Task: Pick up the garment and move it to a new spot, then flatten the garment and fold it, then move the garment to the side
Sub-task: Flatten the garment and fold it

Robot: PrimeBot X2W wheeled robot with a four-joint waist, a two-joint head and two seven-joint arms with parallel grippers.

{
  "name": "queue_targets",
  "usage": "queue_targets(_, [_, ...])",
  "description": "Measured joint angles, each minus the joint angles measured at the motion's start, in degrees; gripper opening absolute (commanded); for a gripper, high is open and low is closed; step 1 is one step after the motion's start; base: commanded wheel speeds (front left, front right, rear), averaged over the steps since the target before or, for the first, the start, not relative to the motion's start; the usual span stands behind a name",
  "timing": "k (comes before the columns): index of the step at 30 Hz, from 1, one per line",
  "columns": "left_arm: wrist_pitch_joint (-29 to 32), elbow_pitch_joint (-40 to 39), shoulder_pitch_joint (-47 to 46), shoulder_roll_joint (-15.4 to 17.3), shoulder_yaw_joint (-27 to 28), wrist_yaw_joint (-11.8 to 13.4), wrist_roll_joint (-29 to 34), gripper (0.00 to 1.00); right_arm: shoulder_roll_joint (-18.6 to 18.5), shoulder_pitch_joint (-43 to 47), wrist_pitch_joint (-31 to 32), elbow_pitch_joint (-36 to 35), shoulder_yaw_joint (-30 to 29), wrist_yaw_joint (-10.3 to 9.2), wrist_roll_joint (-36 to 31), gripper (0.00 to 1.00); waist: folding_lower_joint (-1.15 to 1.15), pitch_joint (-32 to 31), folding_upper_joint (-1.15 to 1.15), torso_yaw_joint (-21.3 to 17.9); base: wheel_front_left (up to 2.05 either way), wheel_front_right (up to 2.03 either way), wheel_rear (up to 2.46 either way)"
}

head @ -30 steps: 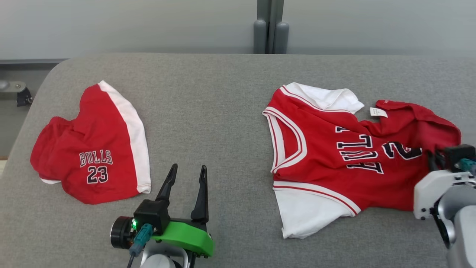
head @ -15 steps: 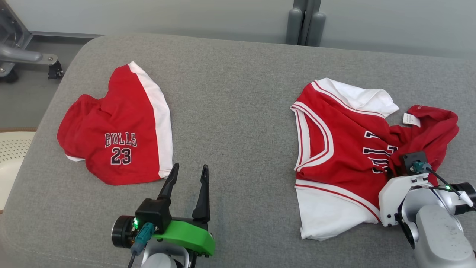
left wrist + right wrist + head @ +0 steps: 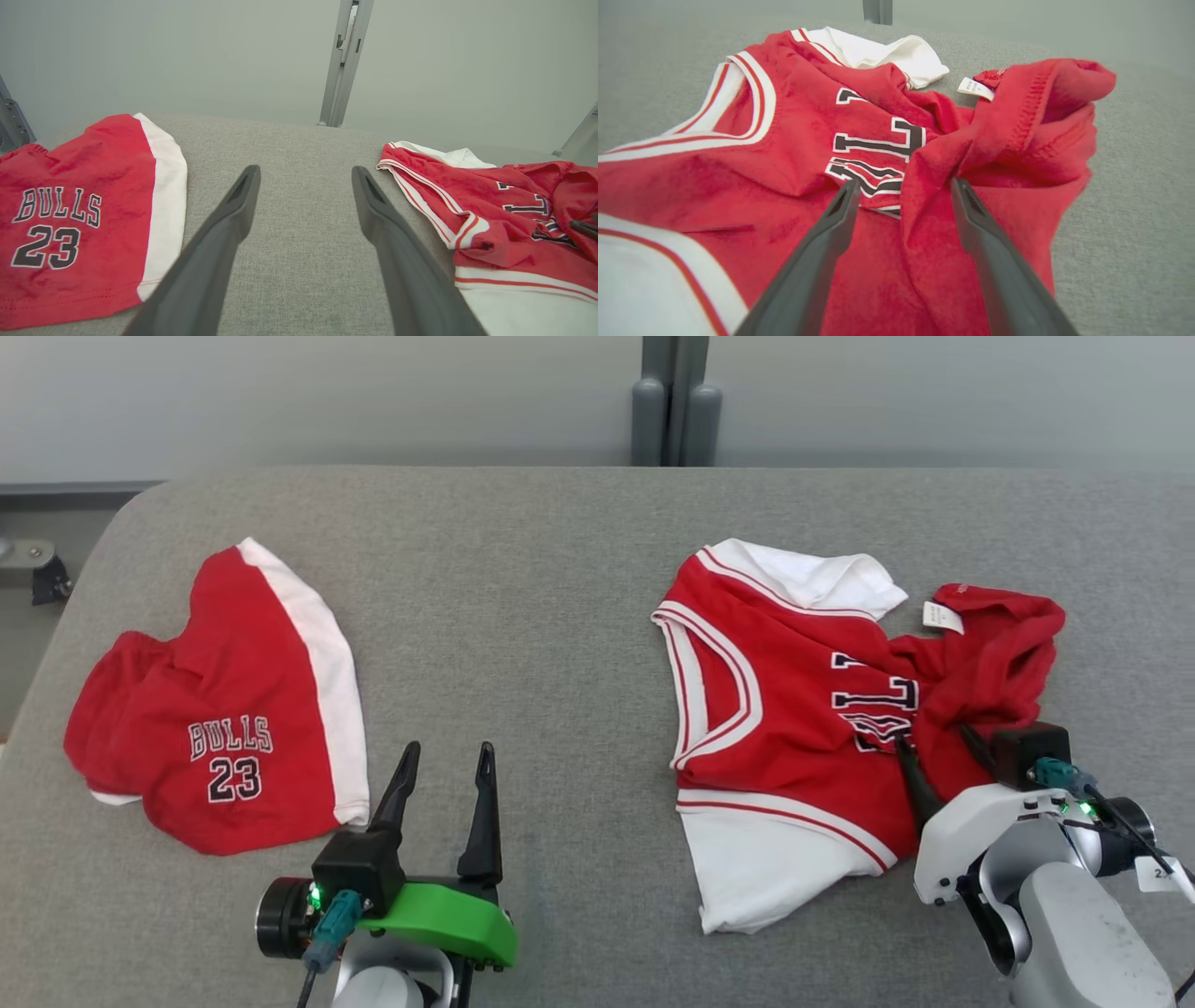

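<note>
Right hand [image 3: 934, 739]: clamped on jersey [image 3: 794, 700] earlier, fingers now apart. Jersey bunched, tabletop [image 3: 560, 616] right side. Left hand [image 3: 448, 749]: fingers apart, empty. Right wrist view adds: red fold between fingers, label [image 3: 975, 88] beyond.

the left gripper [image 3: 304, 173] holds its jaws spread wide over the bare grey desk [image 3: 299, 140], gripping nothing. red shorts [image 3: 79, 177] marked bulls 23 lie at the view's left, a rumpled red jersey [image 3: 486, 217] at its right, and a grey post [image 3: 343, 60] behind.
</note>
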Motion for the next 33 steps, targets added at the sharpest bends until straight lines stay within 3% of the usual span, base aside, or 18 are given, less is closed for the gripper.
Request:
queue_targets(5, [0.0, -0.9, 0.4, 0.0, 0.9, 0.3, -1.2, 1.00, -1.0, 4.5, -0.9, -8.8, 1.1, 0.00, 4.5, 1.00, 0.00, -1.5, 0.00, -2.8, 0.00, 0.00, 0.00])
queue_targets(11, [0.0, -1.7, 1.6, 0.0, 1.0, 0.5, -3.1, 1.00, -1.8, 11.3, -3.6, -18.4, -1.6, 0.00, 10.1, 1.00, 0.00, -3.1, 0.00, -5.5, 0.00, 0.00, 0.00])
queue_targets(23, [0.0, 0.9, 3.6, 0.0, -2.0, 0.4, -6.4, 1.00, 0.8, 18.2, -7.0, -22.6, -5.6, 0.00, 11.4, 1.00, 0.00, -5.2, 0.00, -7.5, 0.00, 0.00, 0.00])
queue_targets(26, [0.0, 2.8, 3.4, 0.0, -4.9, -1.4, -7.2, 1.00, 1.0, 18.0, -7.0, -22.9, -5.0, 0.00, 11.1, 1.00, 0.00, -5.1, 0.00, -8.0, 0.00, 0.00, 0.00])
queue_targets(33, [4.6, 13.2, 0.5, 0.0, -15.9, -8.8, -11.3, 1.00, 0.8, 17.6, -6.9, -22.9, -5.3, 0.00, 10.8, 1.00, 0.00, -4.6, 0.00, -9.5, 0.00, 0.00, 0.00])
